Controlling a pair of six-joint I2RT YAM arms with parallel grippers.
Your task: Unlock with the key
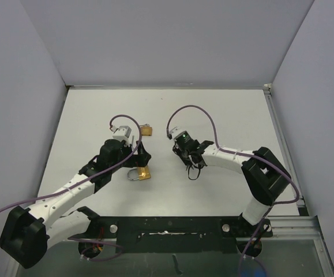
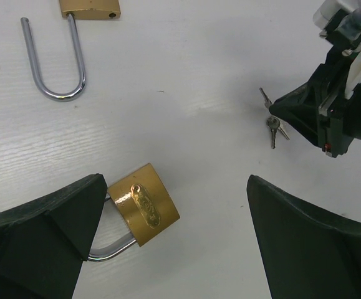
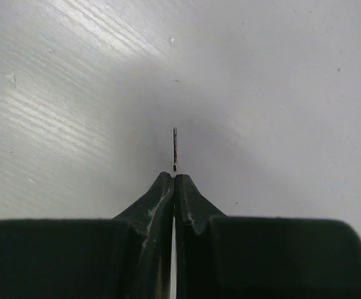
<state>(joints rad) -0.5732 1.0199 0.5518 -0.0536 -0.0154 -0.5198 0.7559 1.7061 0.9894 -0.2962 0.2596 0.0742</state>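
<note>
- The right gripper point(image 3: 174, 177) is pressed together, pinching the key point(image 3: 174, 146), which sticks out past its tips.
- The left gripper point(image 2: 175, 187) is spread wide, with the padlock point(image 2: 144, 204) on the table below.

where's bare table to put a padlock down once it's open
Bare: the far strip of table along the back wall, and the far right corner. Crowded: the middle, where the far padlock, near padlock, keys, left fingers and right fingers cluster.
</note>
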